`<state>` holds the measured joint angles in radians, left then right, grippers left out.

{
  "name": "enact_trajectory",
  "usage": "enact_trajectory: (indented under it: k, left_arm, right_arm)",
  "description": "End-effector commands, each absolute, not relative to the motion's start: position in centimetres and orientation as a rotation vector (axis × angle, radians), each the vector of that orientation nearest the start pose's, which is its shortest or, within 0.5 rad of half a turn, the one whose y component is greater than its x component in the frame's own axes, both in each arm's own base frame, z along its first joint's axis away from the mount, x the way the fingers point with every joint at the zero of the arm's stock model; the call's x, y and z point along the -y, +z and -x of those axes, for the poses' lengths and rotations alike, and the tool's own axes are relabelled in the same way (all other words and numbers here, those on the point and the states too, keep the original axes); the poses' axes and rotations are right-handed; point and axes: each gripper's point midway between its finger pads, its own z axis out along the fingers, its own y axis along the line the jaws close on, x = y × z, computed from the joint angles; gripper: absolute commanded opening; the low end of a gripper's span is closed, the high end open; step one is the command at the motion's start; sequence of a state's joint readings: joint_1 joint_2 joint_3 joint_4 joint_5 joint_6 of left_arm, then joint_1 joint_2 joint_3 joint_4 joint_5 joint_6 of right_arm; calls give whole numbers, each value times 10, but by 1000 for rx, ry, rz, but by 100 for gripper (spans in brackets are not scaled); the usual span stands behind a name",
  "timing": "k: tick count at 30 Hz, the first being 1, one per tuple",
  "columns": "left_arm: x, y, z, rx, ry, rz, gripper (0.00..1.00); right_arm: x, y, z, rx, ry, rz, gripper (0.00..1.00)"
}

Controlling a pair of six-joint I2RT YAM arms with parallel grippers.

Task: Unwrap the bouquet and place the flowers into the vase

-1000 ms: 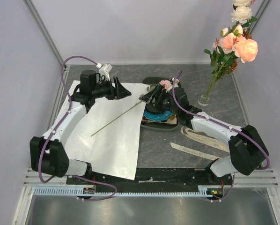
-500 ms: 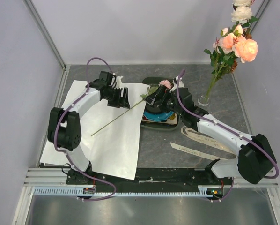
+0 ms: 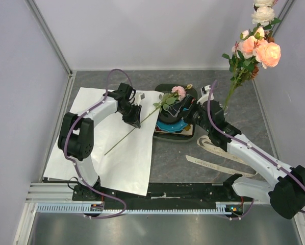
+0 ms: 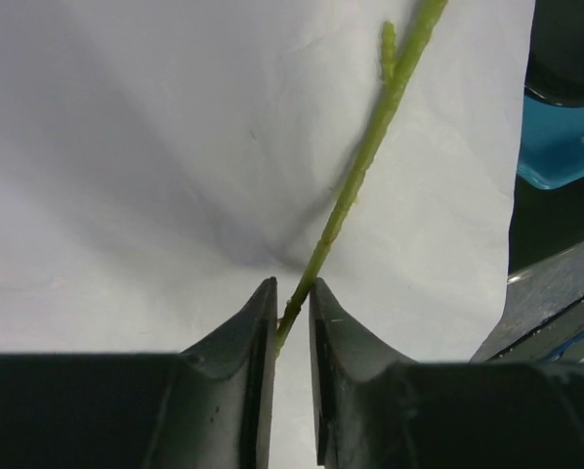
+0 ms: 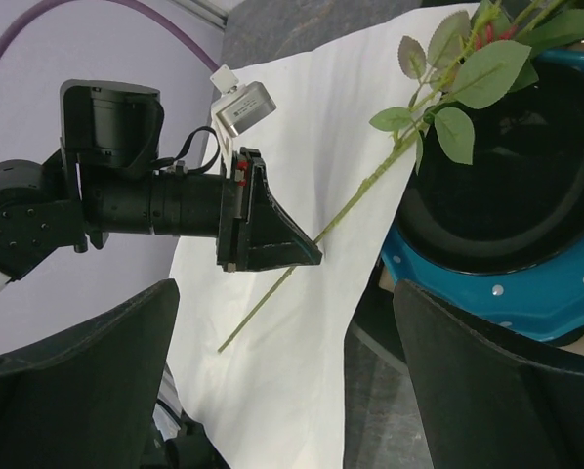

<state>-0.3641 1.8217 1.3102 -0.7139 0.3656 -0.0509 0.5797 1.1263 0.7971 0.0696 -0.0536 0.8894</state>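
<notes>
flower stem [image 3: 119,144] lies diagonally on white paper [image 3: 117,171], bloom [image 3: 179,91] over blue-rimmed plate [image 3: 169,126]. left gripper [image 4: 292,293] jaws narrowed around stem, can't tell if clamped. right gripper [image 5: 284,293] wide apart, holding nothing.

Swung left gripper [image 4: 292,293] inward onto flower stem [image 4: 365,161] | narrowed jaws around it, perhaps not yet gripping | nudged stem's lower tip slightly rightward

The top external camera looks down from above and behind the arm bases, taking in the whole bench [image 3: 173,168]. The left wrist camera sits very close over the white paper [image 4: 126,147], facing along its jaws at a green stem [image 4: 360,176]. The right wrist camera, farther back, views that same stem and paper from the side.
</notes>
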Motion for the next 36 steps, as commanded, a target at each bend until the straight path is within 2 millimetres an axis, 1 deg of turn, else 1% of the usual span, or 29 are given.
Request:
enact_trajectory:
  k: [1,2,3,4,6,7,8,9,10,12,13,14,15,16,17,18,20,23,26,30,32,33,35,36]
  left_arm:
    - [197,88,-330,-2683,-607,-594,20]
    - [198,90,-329,-2680,-611,-595,17]
    - [199,95,-330,-2665,-614,-596,7]
    - [201,98,-330,-2655,-624,-598,2]
    - [205,108,-332,-2617,-635,-604,2]
    - [207,117,-331,-2584,-661,-607,2]
    - [210,124,-331,-2560,-678,-608,2]
    - [213,130,-334,-2531,-699,-601,2]
    - [219,143,-330,-2490,-749,-614,2]
    - [228,159,-330,-2418,-821,-619,2]
    - [233,171,-323,-2375,-884,-635,2]
    - [237,178,-321,-2342,-915,-643,2]
    - [240,183,-319,-2312,-947,-643,2]
    - [245,191,-314,-2278,-1004,-666,2]
    - [247,201,-311,-2242,-1027,-671,2]
    - [249,201,-308,-2240,-1050,-662,2]
    - [255,212,-303,-2194,-1117,-677,2]
    - [261,218,-297,-2171,-1190,-684,2]
    - [263,220,-294,-2163,-1219,-692,2]
    - [265,228,-289,-2130,-1238,-707,2]
    - [266,229,-287,-2125,-1241,-714,2]
    - [266,230,-286,-2124,-1240,-715,2]
    - [267,231,-285,-2118,-1243,-721,2]
    - [268,231,-285,-2118,-1244,-724,2]
  right_arm:
    - [-245,238,-305,-1950,1030,-266,98]
    - [-246,238,-306,-1953,1033,-263,98]
    - [-248,237,-306,-1958,1037,-263,98]
    - [-250,232,-307,-1974,1040,-269,98]
    - [-255,232,-308,-1980,1064,-266,98]
    - [-258,226,-310,-1998,1075,-280,98]
    - [-261,227,-311,-1992,1094,-282,98]
    - [-267,221,-312,-2012,1110,-276,98]
    - [-270,220,-312,-2018,1121,-274,98]
    - [-278,217,-315,-2032,1140,-266,98]
    - [-284,217,-314,-2037,1147,-250,98]
    - [-287,222,-316,-2030,1150,-241,98]
    - [-289,221,-317,-2034,1150,-234,98]
    - [-292,222,-318,-2033,1155,-227,98]
    - [-294,229,-320,-2009,1167,-221,98]
    - [-295,232,-321,-2000,1171,-216,98]
    - [-293,240,-327,-1970,1162,-237,97]
    - [-290,250,-332,-1916,1169,-298,95]
    - [-286,260,-339,-1857,1194,-371,88]
    - [-291,267,-350,-1814,1218,-391,72]
    - [-293,264,-358,-1830,1198,-399,68]
    - [-293,263,-359,-1836,1190,-401,63]
    - [-295,258,-362,-1844,1192,-415,60]
    - [-295,258,-363,-1841,1196,-422,57]
